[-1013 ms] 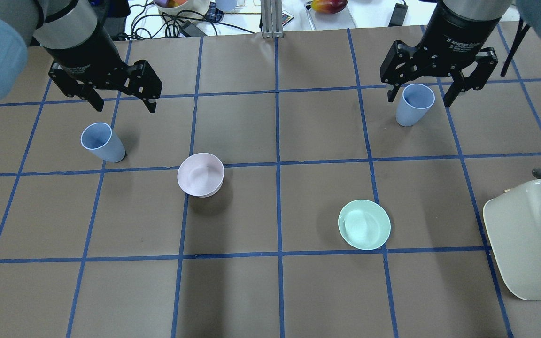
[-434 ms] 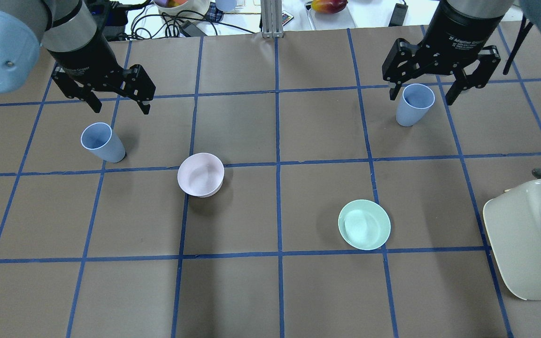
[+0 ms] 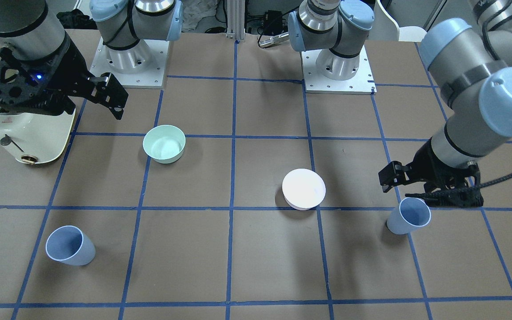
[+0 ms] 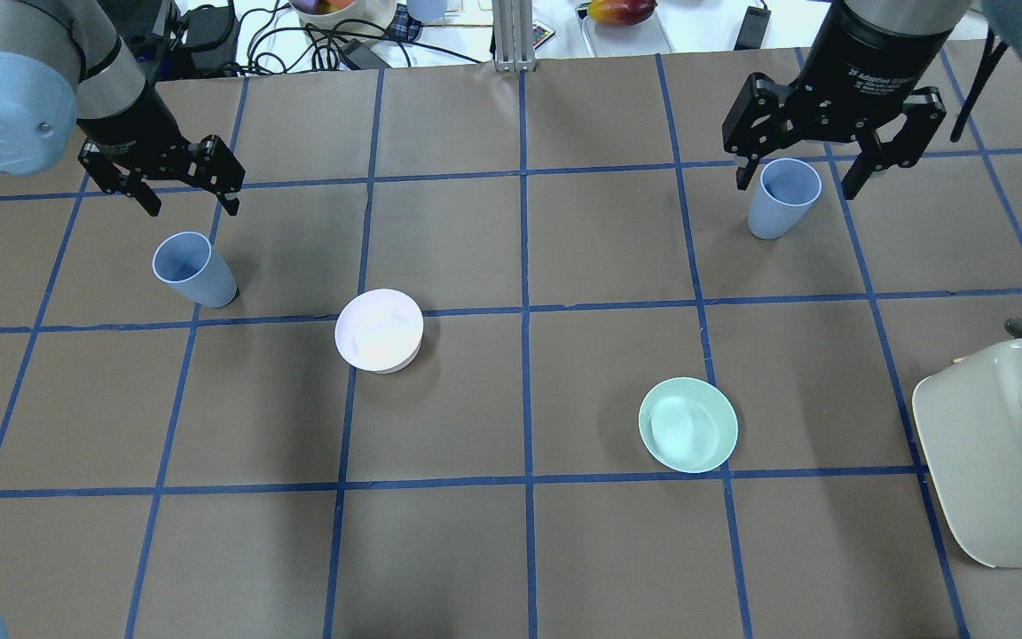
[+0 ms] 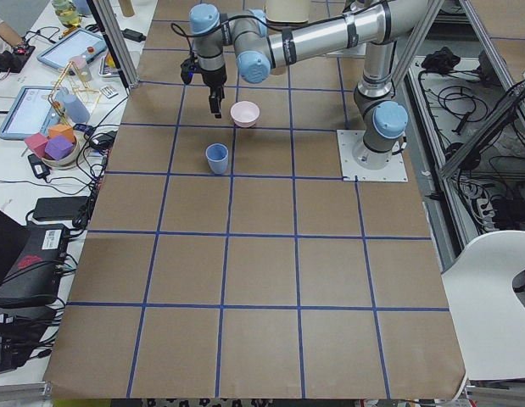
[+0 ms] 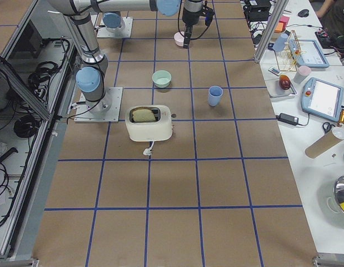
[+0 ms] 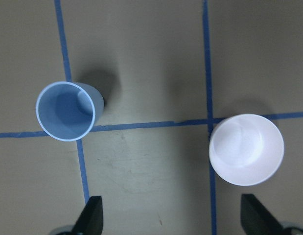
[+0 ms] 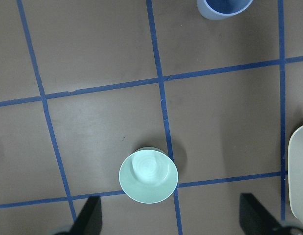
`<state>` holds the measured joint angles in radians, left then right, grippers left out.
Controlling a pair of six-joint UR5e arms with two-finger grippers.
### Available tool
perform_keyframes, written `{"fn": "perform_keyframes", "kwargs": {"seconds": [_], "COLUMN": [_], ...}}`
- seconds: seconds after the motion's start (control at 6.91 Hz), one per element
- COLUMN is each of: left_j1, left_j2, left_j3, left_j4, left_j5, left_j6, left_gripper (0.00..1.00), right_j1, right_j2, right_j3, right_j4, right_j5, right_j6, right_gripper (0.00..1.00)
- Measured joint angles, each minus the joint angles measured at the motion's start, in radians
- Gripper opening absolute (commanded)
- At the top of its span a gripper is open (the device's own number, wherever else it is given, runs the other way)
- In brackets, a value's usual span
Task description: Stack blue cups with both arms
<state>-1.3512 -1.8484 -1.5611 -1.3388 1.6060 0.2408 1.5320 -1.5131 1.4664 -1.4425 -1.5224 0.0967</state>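
Two pale-blue cups stand upright on the brown table. The left cup (image 4: 192, 270) shows in the front view (image 3: 409, 216) and the left wrist view (image 7: 68, 110). My left gripper (image 4: 193, 206) is open and empty, well above the table just behind this cup, also in the front view (image 3: 429, 189). The right cup (image 4: 782, 199) stands at the far right, also in the front view (image 3: 70, 246) and at the top edge of the right wrist view (image 8: 223, 7). My right gripper (image 4: 797, 185) is open and empty, high above the table near this cup.
A pale pink bowl (image 4: 379, 330) sits right of the left cup, and shows in the left wrist view (image 7: 245, 149). A mint-green bowl (image 4: 687, 424) sits mid-right. A cream toaster (image 4: 999, 448) stands at the right edge. Cables and clutter lie beyond the far edge.
My left gripper has moved down and to the left, closer to the table behind the left cup, still open. The right gripper has barely moved. The cups have not moved.
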Motion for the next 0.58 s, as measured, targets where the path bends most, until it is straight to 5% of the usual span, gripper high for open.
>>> {"fn": "perform_keyframes", "kwargs": {"seconds": [0.14, 0.29, 0.43, 0.58], "left_j1": [0.029, 0.044, 0.050, 0.052], "left_j2": [-0.049, -0.082, -0.104, -0.118], "left_j3": [-0.020, -0.051, -0.093, -0.131], "left_j4": [0.054, 0.104, 0.169, 0.226], "left_j5": [0.002, 0.004, 0.006, 0.008], "left_j6": [0.015, 0.021, 0.023, 0.025], "left_gripper": [0.95, 0.81, 0.54, 0.02], "right_j1": [-0.002, -0.006, -0.009, -0.015], "right_j2": [0.011, 0.030, 0.048, 0.062], "right_j3": [0.003, 0.002, 0.000, -0.003], "right_j4": [-0.022, -0.052, -0.071, -0.083], "right_j5": [0.002, 0.003, 0.001, 0.000], "right_j6": [-0.010, -0.029, -0.044, -0.052], "right_gripper": [1.00, 1.00, 1.00, 1.00]}}
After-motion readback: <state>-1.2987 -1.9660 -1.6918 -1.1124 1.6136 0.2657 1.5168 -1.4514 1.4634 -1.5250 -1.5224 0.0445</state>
